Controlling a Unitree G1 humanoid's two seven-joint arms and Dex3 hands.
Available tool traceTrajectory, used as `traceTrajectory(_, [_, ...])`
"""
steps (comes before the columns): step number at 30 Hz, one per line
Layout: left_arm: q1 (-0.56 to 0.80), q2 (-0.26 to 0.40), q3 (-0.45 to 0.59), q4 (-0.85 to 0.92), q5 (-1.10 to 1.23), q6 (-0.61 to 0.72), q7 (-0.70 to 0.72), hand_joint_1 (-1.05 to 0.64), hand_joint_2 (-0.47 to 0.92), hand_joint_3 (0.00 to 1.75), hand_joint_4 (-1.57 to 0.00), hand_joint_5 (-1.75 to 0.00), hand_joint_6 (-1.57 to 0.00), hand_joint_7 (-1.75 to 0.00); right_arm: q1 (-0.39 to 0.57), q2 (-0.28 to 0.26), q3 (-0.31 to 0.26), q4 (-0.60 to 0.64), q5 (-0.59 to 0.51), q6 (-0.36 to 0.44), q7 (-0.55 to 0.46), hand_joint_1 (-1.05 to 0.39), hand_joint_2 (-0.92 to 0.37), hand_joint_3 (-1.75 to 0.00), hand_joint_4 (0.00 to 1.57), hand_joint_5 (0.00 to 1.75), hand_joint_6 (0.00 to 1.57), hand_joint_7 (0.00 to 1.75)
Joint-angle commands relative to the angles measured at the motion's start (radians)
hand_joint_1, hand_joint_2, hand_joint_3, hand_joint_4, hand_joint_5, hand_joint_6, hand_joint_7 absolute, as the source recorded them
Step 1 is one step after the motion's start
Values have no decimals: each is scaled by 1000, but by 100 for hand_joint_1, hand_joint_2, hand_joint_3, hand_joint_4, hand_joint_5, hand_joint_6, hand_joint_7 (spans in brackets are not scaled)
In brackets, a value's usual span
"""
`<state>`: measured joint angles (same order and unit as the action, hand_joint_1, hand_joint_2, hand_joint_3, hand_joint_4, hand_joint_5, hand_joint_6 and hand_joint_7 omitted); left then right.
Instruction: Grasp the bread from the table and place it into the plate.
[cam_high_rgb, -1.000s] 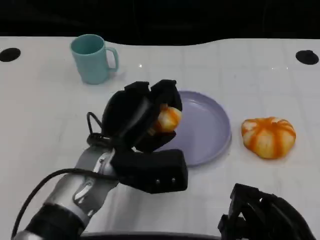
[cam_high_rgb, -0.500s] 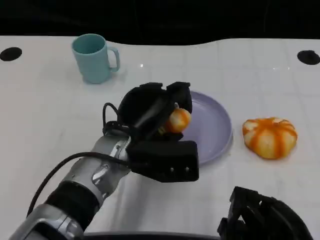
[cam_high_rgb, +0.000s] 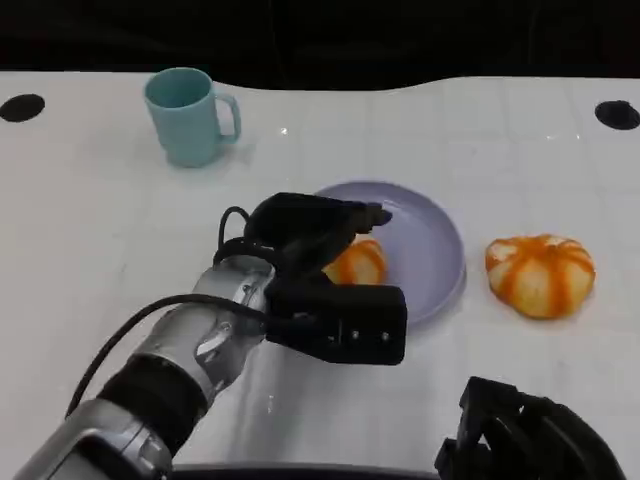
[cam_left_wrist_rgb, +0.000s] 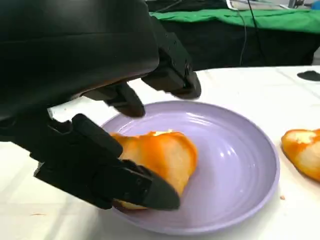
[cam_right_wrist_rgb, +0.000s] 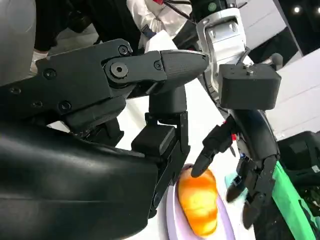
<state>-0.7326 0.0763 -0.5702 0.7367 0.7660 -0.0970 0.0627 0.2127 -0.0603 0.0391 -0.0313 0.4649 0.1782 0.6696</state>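
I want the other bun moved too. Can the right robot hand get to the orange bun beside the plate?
Probably yes. The bun lies alone on the table, right of the plate, with nothing between it and the right robot hand low at the near edge. The left robot hand is busy over the plate.

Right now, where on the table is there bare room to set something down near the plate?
Bare patches: between the teal mug and the plate, and behind the plate toward the table's far edge. Crowded: the plate's left side, where the left hand sits over the bread; the second bread flanks the right.
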Motion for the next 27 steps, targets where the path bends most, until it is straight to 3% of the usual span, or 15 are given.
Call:
traceTrajectory(1, [-4, 30, -6, -42, 13, 24, -29, -95, 92, 28, -21, -8, -12, 0, 4, -15, -7, -7, -1, -12, 0, -71, -92, -26, 85, 161, 76, 139])
traceTrajectory(12, [109, 76, 76, -225, -61, -17, 1, -93, 92, 33, -38, -16, -23, -5, 6, -14, -10, -16, 8, 6, -10, -70, -92, -25, 86, 161, 76, 139])
traceTrajectory(20, [259, 87, 186, -343, -198, -169, 70, -67, 92, 22, -64, -40, -55, -15, 4, -14, -7, -22, 3, 7, -12, -70, -92, -25, 86, 161, 76, 140])
traceTrajectory(21, [284, 86, 201, -362, -227, -182, 58, -65, 92, 22, -62, -52, -61, -16, 4, -14, -6, -22, 2, 9, -13, -70, -92, -26, 86, 161, 76, 141])
traceTrajectory(23, [335, 81, 229, -400, -293, -209, 34, -59, 92, 19, -55, -91, -74, -23, 4, -13, -6, -24, 4, 14, -16, -70, -92, -26, 85, 161, 75, 141])
traceTrajectory(24, [364, 72, 248, -423, -348, -217, 10, -58, 92, 18, -54, -99, -75, -26, 4, -12, -6, -25, 5, 17, -18, -70, -92, -26, 85, 161, 75, 141])
traceTrajectory(25, [393, 61, 268, -444, -418, -224, -25, -55, 92, 16, -54, -111, -74, -39, 4, -11, -6, -25, 6, 18, -18, -70, -92, -25, 85, 161, 75, 141])
traceTrajectory(26, [421, 49, 287, -466, -485, -227, -57, -50, 92, 13, -55, -130, -63, -73, 3, -11, -6, -23, 7, 16, -16, -71, -92, -25, 86, 161, 75, 141])
traceTrajectory(27, [447, 40, 303, -488, -543, -228, -86, -48, 92, 12, -56, -140, -55, -94, 3, -11, -6, -22, 7, 16, -16, -71, -92, -25, 86, 162, 75, 141])
